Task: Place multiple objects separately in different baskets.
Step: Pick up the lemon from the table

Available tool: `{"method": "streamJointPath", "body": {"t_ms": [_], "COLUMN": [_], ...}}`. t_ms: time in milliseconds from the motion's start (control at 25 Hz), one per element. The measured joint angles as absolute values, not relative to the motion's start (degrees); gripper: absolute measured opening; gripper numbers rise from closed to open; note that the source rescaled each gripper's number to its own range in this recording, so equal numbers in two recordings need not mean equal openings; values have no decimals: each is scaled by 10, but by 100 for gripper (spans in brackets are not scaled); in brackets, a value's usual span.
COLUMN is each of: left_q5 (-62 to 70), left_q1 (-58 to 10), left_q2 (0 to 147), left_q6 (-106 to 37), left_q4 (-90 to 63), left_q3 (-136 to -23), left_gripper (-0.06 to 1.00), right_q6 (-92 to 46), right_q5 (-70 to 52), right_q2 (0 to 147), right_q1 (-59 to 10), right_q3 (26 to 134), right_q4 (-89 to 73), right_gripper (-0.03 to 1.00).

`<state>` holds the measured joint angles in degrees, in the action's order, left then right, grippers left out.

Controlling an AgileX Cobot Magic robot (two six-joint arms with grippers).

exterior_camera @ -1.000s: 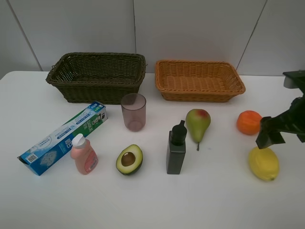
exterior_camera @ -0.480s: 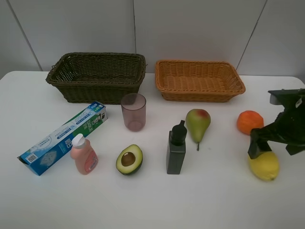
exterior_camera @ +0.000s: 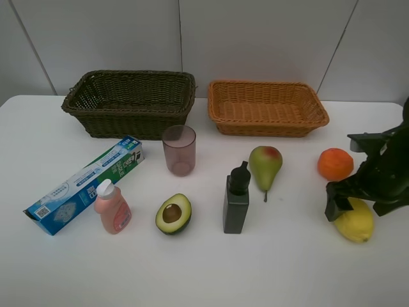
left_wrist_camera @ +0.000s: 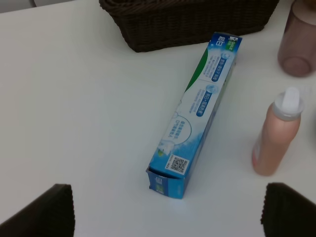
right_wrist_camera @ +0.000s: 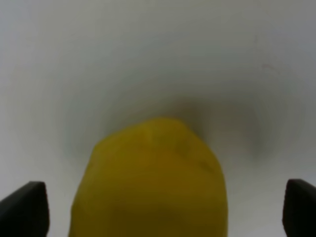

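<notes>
Fingers (right_wrist_camera: 22, 210) of our right hand (exterior_camera: 356, 203) stand wide apart to either side of the lemon (exterior_camera: 355, 225), which lies near the right edge of the table (exterior_camera: 287, 275); we cannot tell whether they touch it. The orange (exterior_camera: 335, 164) sits just behind, apart. Our left hand (left_wrist_camera: 168, 212) hangs spread over the table beside the toothpaste box (left_wrist_camera: 197, 113). The dark basket (exterior_camera: 128, 75) and tan basket (exterior_camera: 268, 84) stand side by side at the back, with a broad strip of table showing along the front edge.

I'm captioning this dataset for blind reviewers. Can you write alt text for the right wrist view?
A yellow lemon, close and blurred, lies on a white table between the two dark fingertips of the open right gripper. The fingertips stand clear of it on either side.
</notes>
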<state>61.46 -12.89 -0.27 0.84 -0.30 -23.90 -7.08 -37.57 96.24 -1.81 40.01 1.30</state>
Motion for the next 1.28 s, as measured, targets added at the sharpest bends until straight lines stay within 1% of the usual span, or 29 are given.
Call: {"method": "streamJointPath", "body": {"t_ms": [280,760,840,880,920,1000,1040,1080,1280], "left_q5": [615,615,615,615,615,615,615,615,615], "left_q1": [-129,-129,-129,-129,-129,-129,-129,-129,-129], "left_q2": [-3,-3,-3,-3,-3,-3,-3,-3,-3], "left_q6": [8,8,8,8,8,8,8,8,8], "left_q4": [-3,-3,-3,-3,-3,-3,-3,-3,-3], "left_q3": [-239,-239,-239,-239,-239,-239,-239,-239,-239], "left_gripper": [100,100,100,100,100,100,100,100,100], "right_q6": [-71,-71,-71,-71,-71,-71,-71,-71,-69], "right_q5": [-375,-373,-373,-373,-373,-373,-373,-373,-373], "right_q2": [988,990,990,990,990,990,990,990,990], "right_q1": [-18,-18,-18,-18,-18,-18,-18,-18,-18], "right_q3": [403,403,403,403,403,403,403,403,403], "right_q4": [5,7,6,7,9,17,20,21,21], "right_gripper": [100,99,94,88,80,58,43,36,37]}}
